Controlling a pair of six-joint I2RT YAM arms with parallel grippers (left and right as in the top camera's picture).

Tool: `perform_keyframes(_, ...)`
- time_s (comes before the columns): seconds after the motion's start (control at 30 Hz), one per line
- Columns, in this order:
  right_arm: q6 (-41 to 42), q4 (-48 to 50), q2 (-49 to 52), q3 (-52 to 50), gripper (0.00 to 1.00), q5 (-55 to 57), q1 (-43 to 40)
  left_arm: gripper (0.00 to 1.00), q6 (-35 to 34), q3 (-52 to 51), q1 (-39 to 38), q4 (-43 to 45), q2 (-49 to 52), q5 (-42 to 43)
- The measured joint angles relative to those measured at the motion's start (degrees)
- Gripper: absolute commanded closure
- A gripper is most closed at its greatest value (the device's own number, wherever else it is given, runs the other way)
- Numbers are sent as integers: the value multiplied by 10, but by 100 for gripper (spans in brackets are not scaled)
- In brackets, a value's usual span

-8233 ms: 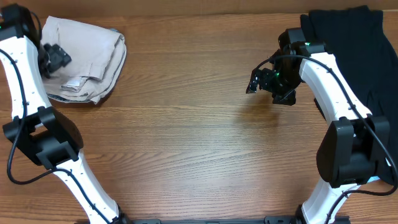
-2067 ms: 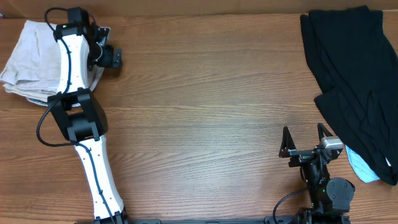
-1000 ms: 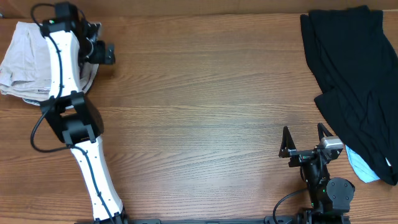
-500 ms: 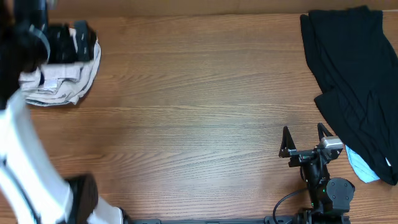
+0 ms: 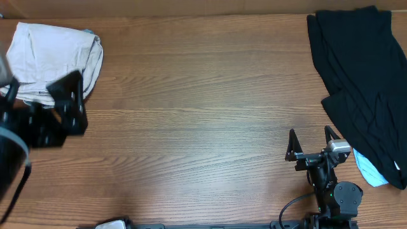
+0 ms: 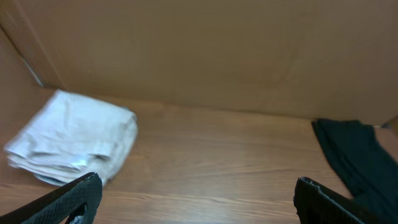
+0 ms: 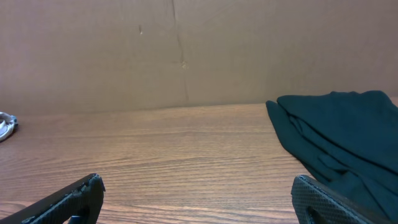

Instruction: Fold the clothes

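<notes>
The folded cream-beige shorts lie at the table's far left corner; they also show in the left wrist view. The large black garment lies crumpled along the right side, seen in the right wrist view and the left wrist view. A bit of light-blue denim pokes out from under it. My left gripper is open and empty, raised at the left edge, blurred. My right gripper is open and empty, low near the front right.
The wooden table lies between the two piles. A brown cardboard wall stands behind the table's far edge. The right arm's base sits at the front edge.
My left arm has risen higher at the left edge. The shorts stay at the far left corner. The right arm has moved toward the front right.
</notes>
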Motion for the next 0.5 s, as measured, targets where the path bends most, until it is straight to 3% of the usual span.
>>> perform_keyframes(0.13,0,0,0,0,0,0,0,0,25,-37,0,0,-41,-36)
perform_keyframes(0.3,0,0,0,0,0,0,0,0,37,-159,0,12,-76,-84)
perform_keyframes(0.5,0,0,0,0,0,0,0,0,70,-421,0,222,-118,-81)
